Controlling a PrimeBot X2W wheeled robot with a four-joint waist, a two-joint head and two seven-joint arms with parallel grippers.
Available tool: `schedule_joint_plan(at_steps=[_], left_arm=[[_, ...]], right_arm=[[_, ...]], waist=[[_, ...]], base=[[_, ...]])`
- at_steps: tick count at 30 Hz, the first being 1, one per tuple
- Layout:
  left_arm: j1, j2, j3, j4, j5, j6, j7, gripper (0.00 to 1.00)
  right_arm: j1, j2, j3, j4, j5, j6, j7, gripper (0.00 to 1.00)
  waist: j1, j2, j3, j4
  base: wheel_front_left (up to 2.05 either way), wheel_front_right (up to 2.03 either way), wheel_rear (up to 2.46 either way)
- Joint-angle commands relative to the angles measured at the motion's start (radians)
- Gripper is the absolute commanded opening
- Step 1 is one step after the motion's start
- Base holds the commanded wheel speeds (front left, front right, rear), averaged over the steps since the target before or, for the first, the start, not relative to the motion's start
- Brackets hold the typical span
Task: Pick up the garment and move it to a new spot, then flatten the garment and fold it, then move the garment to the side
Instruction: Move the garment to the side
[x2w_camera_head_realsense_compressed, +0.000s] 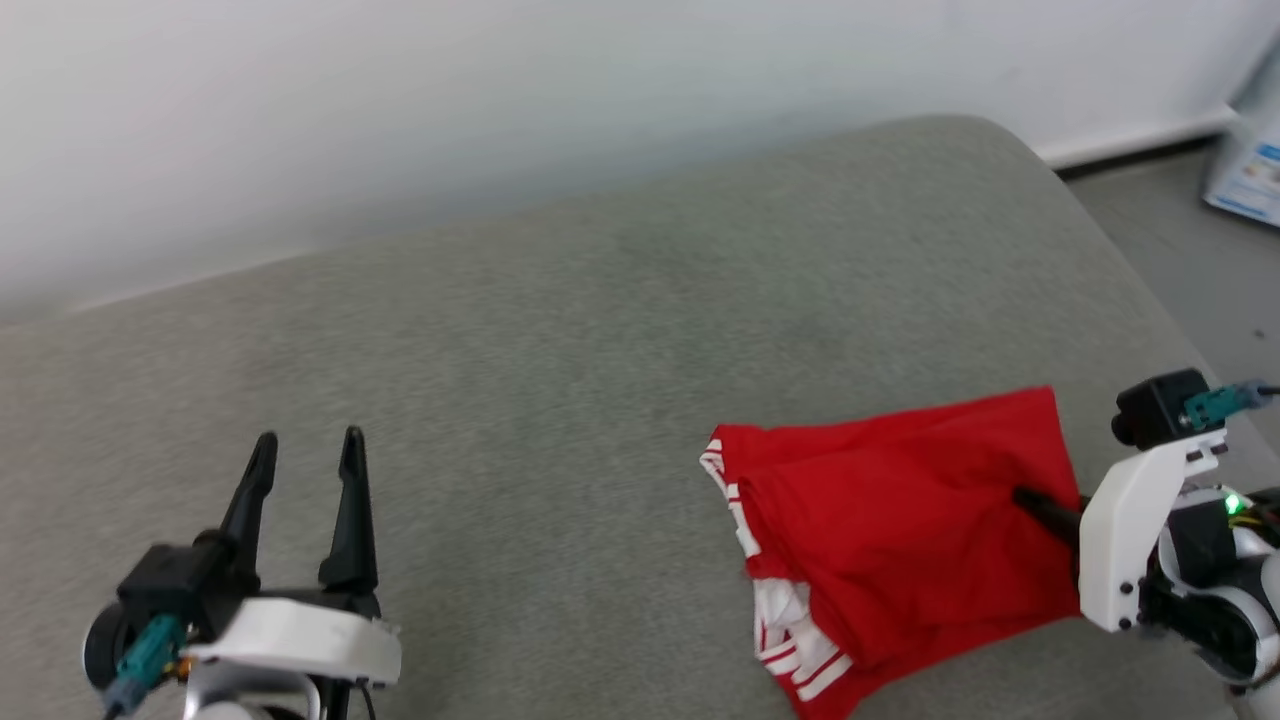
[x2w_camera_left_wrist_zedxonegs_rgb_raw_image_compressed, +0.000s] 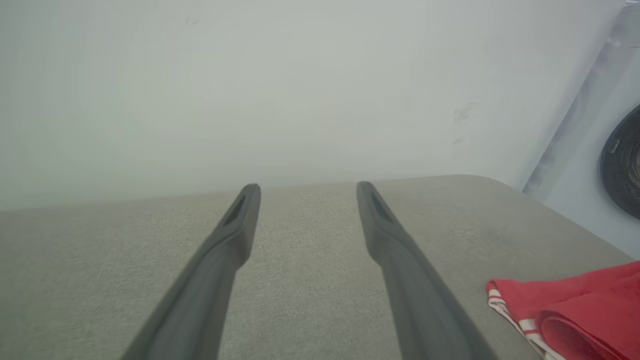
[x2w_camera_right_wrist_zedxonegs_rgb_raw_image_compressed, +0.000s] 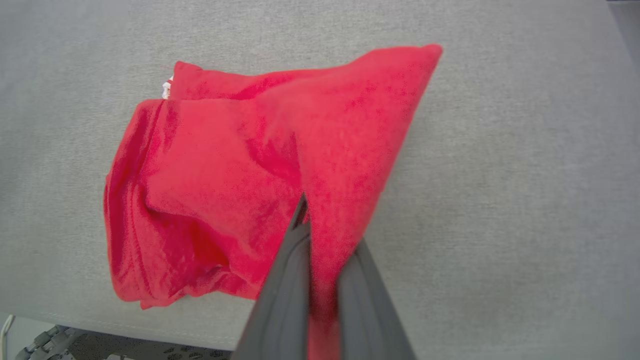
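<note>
The garment (x2w_camera_head_realsense_compressed: 900, 520) is a folded red shirt with white, red-striped trim along its left edge, lying on the right part of the grey cushion (x2w_camera_head_realsense_compressed: 560, 380). My right gripper (x2w_camera_head_realsense_compressed: 1030, 505) reaches in from the right and is shut on the garment's right edge. In the right wrist view the red cloth (x2w_camera_right_wrist_zedxonegs_rgb_raw_image_compressed: 210, 180) is pinched between the two dark fingers (x2w_camera_right_wrist_zedxonegs_rgb_raw_image_compressed: 285, 280) and pulled up into a fold. My left gripper (x2w_camera_head_realsense_compressed: 308, 450) stands open at the lower left, well away from the garment, nothing between its fingers (x2w_camera_left_wrist_zedxonegs_rgb_raw_image_compressed: 235, 235). A corner of the garment (x2w_camera_left_wrist_zedxonegs_rgb_raw_image_compressed: 575, 310) shows in the left wrist view.
A pale wall (x2w_camera_head_realsense_compressed: 500, 120) runs behind the cushion. The cushion's rounded right end drops to a grey floor (x2w_camera_head_realsense_compressed: 1180, 260), where a white and blue packet (x2w_camera_head_realsense_compressed: 1250, 170) lies. The cushion's front edge (x2w_camera_right_wrist_zedxonegs_rgb_raw_image_compressed: 125, 325) is close below the garment.
</note>
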Motion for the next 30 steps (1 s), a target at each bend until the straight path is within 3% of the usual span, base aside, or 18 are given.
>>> schedule_joint_plan(at_steps=[1,5,11,21,26,27,28,29,30], left_arm=[[-0.036,0.012,-0.002,-0.01,0.012,-0.007,0.006,1.0],[-0.114,0.035,-0.023,-0.032,0.034,-0.028,0.033,1.0],[-0.237,0.07,-0.038,-0.064,0.071,-0.052,0.077,1.0],[-0.354,0.099,-0.067,-0.14,0.117,-0.069,0.124,1.0],[-0.39,0.107,-0.073,-0.172,0.131,-0.069,0.137,1.0],[-0.4,0.106,-0.075,-0.179,0.132,-0.066,0.14,1.0],[-0.401,0.105,-0.077,-0.18,0.132,-0.067,0.14,1.0],[-0.404,0.104,-0.079,-0.179,0.132,-0.068,0.139,1.0],[-0.405,0.103,-0.08,-0.176,0.131,-0.068,0.137,1.0]], right_arm=[[-0.042,0.005,0.001,0.027,-0.029,0.0,-0.013,0.0],[-0.14,0.024,0.0,0.113,-0.079,0.0,-0.112,0.0],[-0.309,0.026,-0.042,0.274,-0.136,-0.001,-0.32,0.0],[-0.517,-0.068,-0.203,0.57,-0.194,-0.001,-0.596,0.0],[-0.573,-0.045,-0.254,0.706,-0.22,0.0,-0.69,0.0],[-0.594,-0.016,-0.268,0.778,-0.238,-0.001,-0.733,0.0],[-0.6,-0.009,-0.273,0.802,-0.242,-0.001,-0.742,0.27],[-0.607,-0.003,-0.279,0.828,-0.249,-0.001,-0.749,0.8],[-0.616,-0.002,-0.285,0.851,-0.257,-0.001,-0.758,1.0]], waist=[[0.0,0.0,0.072,-0.11],[0.0,0.0,0.162,-0.151],[0.0,0.0,0.292,-0.154],[0.0,0.0,0.449,-0.092],[0.0,0.0,0.497,-0.064],[0.0,0.0,0.514,-0.054],[0.0,0.0,0.517,-0.05],[0.0,0.0,0.519,-0.047],[0.0,0.0,0.519,-0.044]], base=[[0.0,0.0,0.0],[0.0,0.0,0.0],[0.0,0.0,0.0],[0.0,0.0,0.0],[0.0,0.0,0.0],[0.0,0.0,0.0],[0.0,0.0,0.0],[0.0,0.0,0.0],[0.0,0.0,0.0]])
